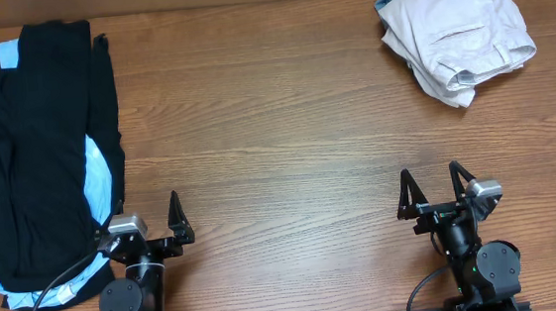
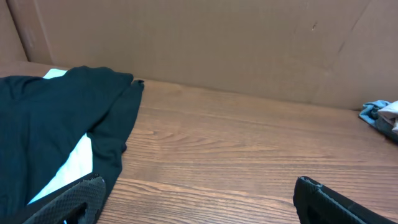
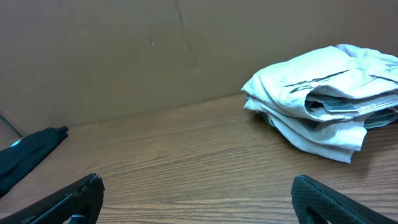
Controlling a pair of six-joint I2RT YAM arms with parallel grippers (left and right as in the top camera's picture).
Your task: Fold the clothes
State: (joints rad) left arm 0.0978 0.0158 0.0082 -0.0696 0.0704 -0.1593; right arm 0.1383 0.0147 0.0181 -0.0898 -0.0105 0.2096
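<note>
The clothes, a crumpled black T-shirt (image 1: 39, 144), lie at the table's left edge on top of a light blue shirt (image 1: 99, 179). My left gripper (image 1: 146, 225) stands open at the front left, its left finger beside the T-shirt's lower right edge and nothing between its fingers. In the left wrist view the black T-shirt (image 2: 56, 118) spreads at the left, ahead of the open left gripper (image 2: 199, 186). My right gripper (image 1: 433, 191) stands open at the front right over bare wood. In its own view the right gripper (image 3: 196, 183) is empty too.
Folded beige-white trousers (image 1: 462, 27) with a bluish garment beneath sit at the back right; the right wrist view also shows the trousers (image 3: 323, 93). A cardboard wall (image 2: 217, 43) stands behind the wooden table (image 1: 276, 126). A cable (image 1: 46, 298) runs by the left arm's base.
</note>
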